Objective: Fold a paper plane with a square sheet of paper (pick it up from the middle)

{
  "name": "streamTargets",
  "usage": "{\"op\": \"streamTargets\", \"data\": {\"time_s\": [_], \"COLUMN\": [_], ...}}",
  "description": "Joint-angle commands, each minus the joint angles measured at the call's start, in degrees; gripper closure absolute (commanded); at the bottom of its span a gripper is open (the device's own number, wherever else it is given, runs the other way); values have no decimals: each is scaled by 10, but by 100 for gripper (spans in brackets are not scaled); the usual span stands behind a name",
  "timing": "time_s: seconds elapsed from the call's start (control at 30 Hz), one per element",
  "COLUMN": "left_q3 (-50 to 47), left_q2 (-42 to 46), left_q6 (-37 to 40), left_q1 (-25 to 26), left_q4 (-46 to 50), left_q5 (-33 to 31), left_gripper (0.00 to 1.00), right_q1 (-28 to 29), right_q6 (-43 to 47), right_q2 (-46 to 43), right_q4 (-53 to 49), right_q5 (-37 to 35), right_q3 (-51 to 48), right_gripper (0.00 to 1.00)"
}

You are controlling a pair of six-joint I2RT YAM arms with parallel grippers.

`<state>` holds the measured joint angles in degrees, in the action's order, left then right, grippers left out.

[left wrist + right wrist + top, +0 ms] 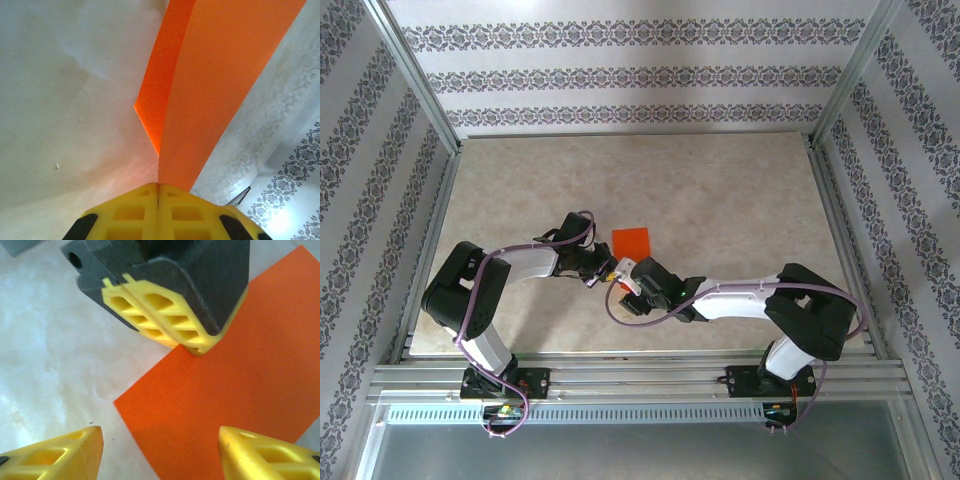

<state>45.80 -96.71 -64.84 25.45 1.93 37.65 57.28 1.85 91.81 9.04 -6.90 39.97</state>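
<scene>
The orange paper [630, 241] sits near the middle of the table [750, 190], just ahead of both arms. The left gripper [158, 186] has its yellow fingers pressed tight together on the paper's edge, and the sheet curves up and away from them. Facing it closely, the right gripper [160, 440] hangs low over the paper, jaws standing well apart, holding nothing.

Beige marbled table [720, 200] enclosed by floral-striped walls [620, 75].
</scene>
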Motion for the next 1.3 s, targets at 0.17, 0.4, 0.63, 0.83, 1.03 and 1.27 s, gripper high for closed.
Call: {"op": "streamTargets", "data": {"time_s": [0.17,0.4,0.63,0.83,1.03,1.27], "left_q3": [12,16,20,30,44,71], "left_q2": [8,9,13,30,82,61], "left_q6": [-12,0,8,56,135,149], "left_q1": [5,5,5,-11,-51,-49], "left_q4": [9,24,37,103,159,50], "left_q5": [0,-11,-19,-58,-100,-29], "left_gripper": [94,94,92,75,68,66], "right_q1": [2,2,0,-11,-45,-74], "right_q6": [11,9,2,-18,-69,-129], "right_q2": [27,21,14,12,8,16], "right_q4": [39,38,36,27,16,41], "right_q5": [-38,-26,-14,37,135,231], "right_q3": [24,13,8,8,14,11], "right_gripper": [52,68,81,85,87,87]}}
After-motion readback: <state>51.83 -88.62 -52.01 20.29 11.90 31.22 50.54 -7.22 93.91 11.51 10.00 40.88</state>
